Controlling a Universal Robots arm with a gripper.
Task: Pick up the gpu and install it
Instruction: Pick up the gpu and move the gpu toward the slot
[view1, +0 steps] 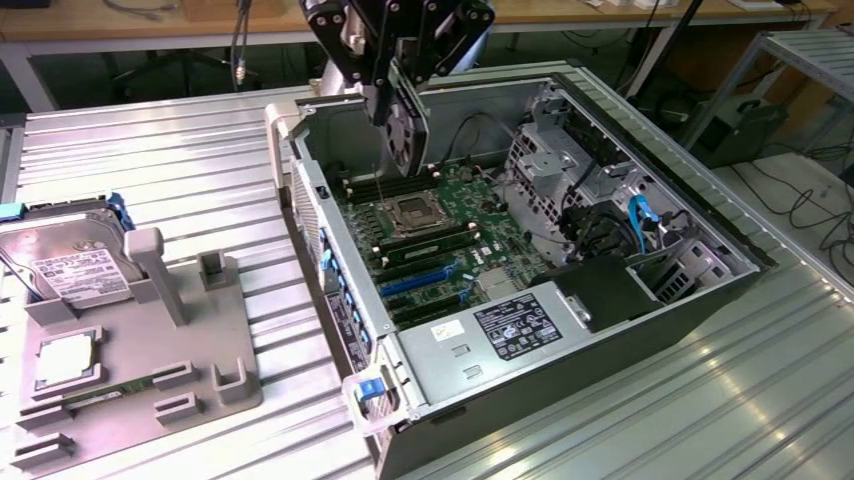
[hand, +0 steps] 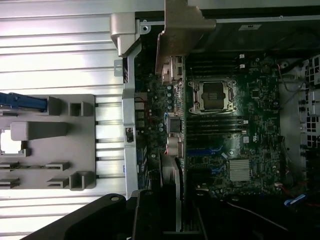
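Gripper: the gripper (view1: 398, 75) is closed on the graphics card (view1: 407, 130), pinching its upper edge so that the card hangs on edge below the fingers.
Card position: in the air above the open computer case (view1: 694, 215), over the end of the motherboard (view1: 447, 235) that holds the empty processor socket (view1: 407, 213); not touching any part of the board.
Card seen from the wrist: edge-on, the silver end bracket (hand: 181, 30) leading, the thin card body running close along the case wall and over the board's rear connectors.
Target, as I judge: the blue expansion slots (view1: 416, 285), further along the motherboard from the socket, toward the power supply (view1: 514, 330).
Step in hand: carrying the card over the case; insertion not yet begun.
Doing it well: keep the card plumb and its lower edge parallel to the slot; line the bracket up with the rear wall of the case.
Risk: a tilted card could scrape the memory sticks (view1: 447, 240) beside the socket.
Beside the case: grey parts holder (view1: 134, 340) with a hard drive (view1: 74, 268) standing in it.
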